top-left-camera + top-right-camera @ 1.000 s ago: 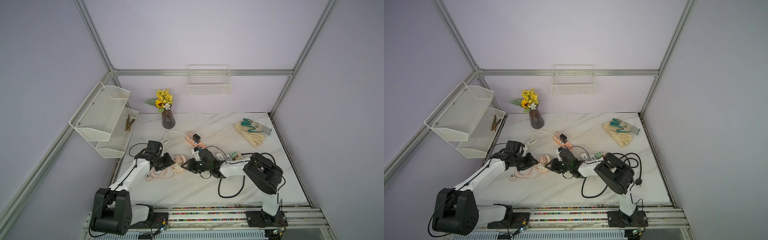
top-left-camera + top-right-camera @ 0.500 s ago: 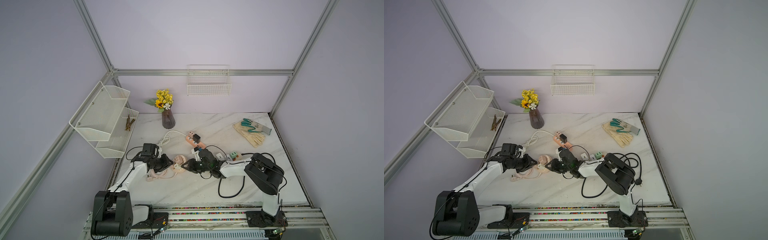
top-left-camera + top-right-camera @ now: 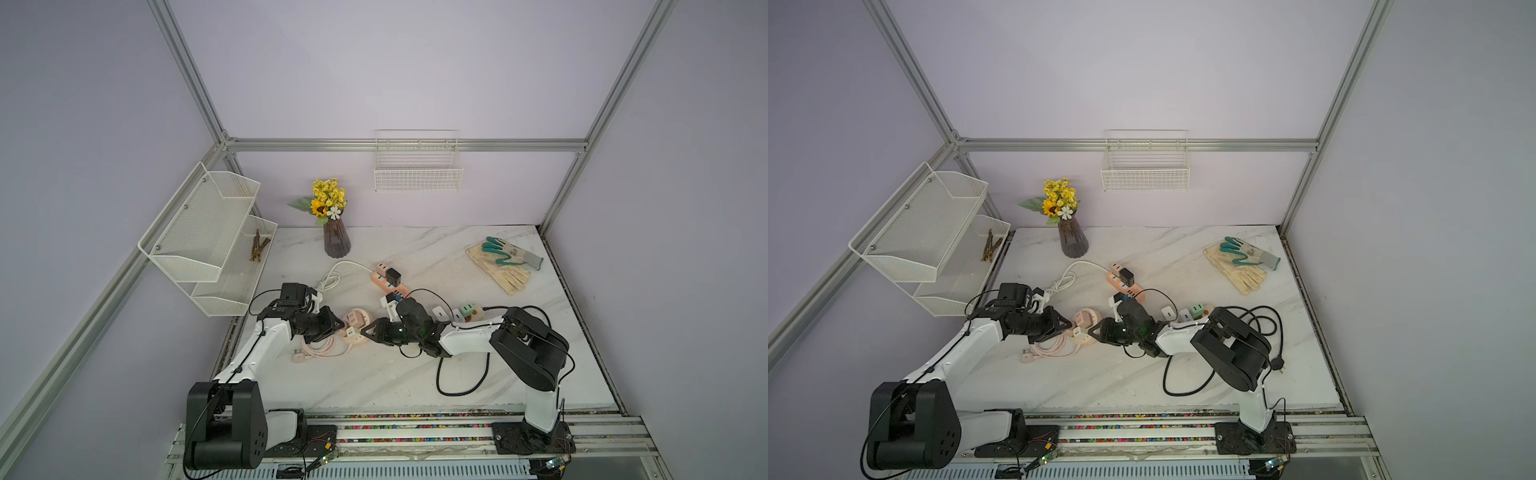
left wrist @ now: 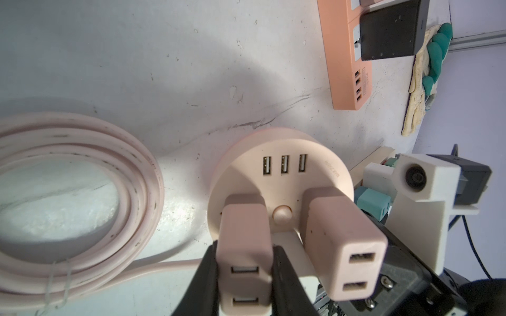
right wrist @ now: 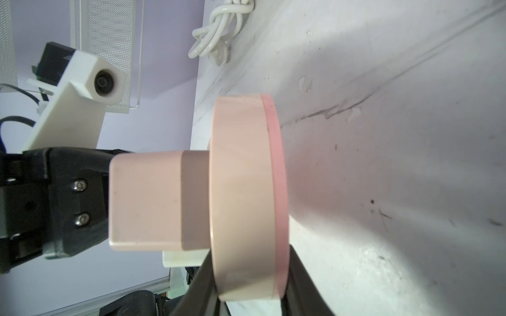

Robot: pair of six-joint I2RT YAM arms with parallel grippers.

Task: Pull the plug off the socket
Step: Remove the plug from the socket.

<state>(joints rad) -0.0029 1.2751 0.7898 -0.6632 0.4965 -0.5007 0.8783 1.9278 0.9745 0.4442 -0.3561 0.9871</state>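
The left fingers (image 4: pixel 204 279) are closed on the pink plug (image 4: pixel 243 240). The right fingers (image 5: pixel 304 287) clamp the round socket (image 5: pixel 246 191) by its rim, left of the table's (image 3: pixel 374 382) middle.

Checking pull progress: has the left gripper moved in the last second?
Yes, slightly. In both top views the left gripper has backed toward the wire shelf. It grips the pink plug, which looks seated in the round socket.
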